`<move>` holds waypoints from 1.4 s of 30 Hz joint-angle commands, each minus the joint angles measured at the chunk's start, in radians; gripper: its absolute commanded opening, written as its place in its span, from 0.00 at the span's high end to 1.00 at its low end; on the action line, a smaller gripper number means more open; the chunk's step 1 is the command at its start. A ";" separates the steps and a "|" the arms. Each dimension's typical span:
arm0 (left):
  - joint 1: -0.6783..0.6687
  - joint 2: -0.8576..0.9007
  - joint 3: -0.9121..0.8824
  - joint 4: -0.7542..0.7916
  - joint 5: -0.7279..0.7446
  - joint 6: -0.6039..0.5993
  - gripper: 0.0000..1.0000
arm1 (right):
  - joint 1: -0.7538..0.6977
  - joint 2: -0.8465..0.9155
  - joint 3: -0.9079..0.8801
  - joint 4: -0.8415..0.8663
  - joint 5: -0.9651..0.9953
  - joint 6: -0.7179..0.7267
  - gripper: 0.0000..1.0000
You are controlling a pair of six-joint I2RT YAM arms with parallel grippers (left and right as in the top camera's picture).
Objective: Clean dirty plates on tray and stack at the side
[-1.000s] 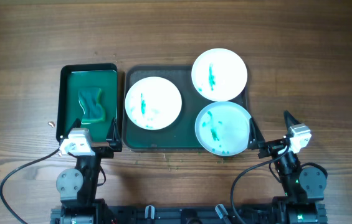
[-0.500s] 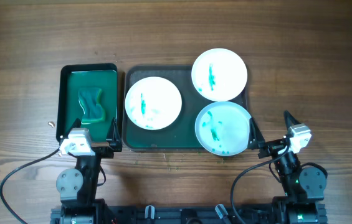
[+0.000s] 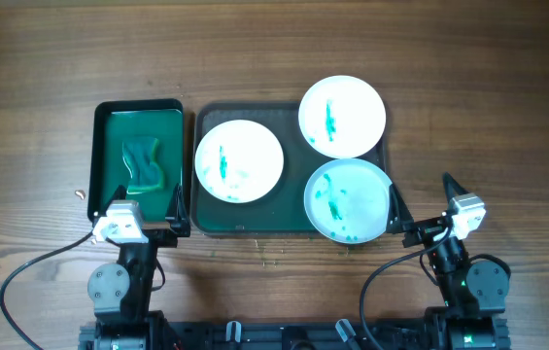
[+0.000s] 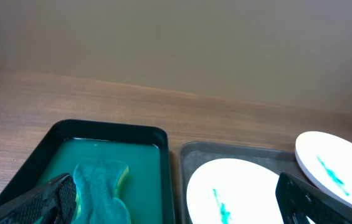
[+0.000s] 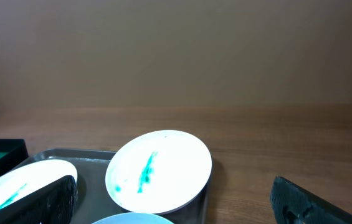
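Observation:
A dark grey tray [image 3: 293,225] holds three plates smeared with teal. A white plate [image 3: 239,160] lies at its left, a white plate [image 3: 342,116] at its back right over the rim, and a light blue plate [image 3: 348,199] at its front right. A teal sponge [image 3: 144,165] lies in a green basin [image 3: 107,146] left of the tray. My left gripper [image 3: 134,214] is open and empty at the basin's near edge. My right gripper [image 3: 421,204] is open and empty, just right of the blue plate. The left wrist view shows the sponge [image 4: 101,186] and the left plate [image 4: 238,190]. The right wrist view shows the back plate [image 5: 158,169].
The wooden table [image 3: 468,107] stretches behind and to both sides of the tray and basin. Black cables [image 3: 21,272] loop from both grippers toward the near edge. A small speck [image 3: 81,192] lies left of the basin.

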 commanded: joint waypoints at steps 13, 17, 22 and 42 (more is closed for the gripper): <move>-0.003 -0.007 -0.009 0.000 -0.014 0.015 0.00 | 0.004 -0.005 -0.001 0.002 0.013 0.016 0.00; -0.003 -0.007 -0.009 0.000 -0.014 0.016 0.00 | 0.004 -0.005 -0.001 0.002 0.013 0.016 0.00; -0.003 -0.007 -0.009 0.024 -0.007 0.015 0.00 | 0.004 -0.003 -0.001 0.000 0.007 0.033 0.00; -0.003 0.688 0.894 -0.634 0.065 -0.086 0.00 | 0.004 0.645 0.674 -0.359 -0.194 0.066 0.00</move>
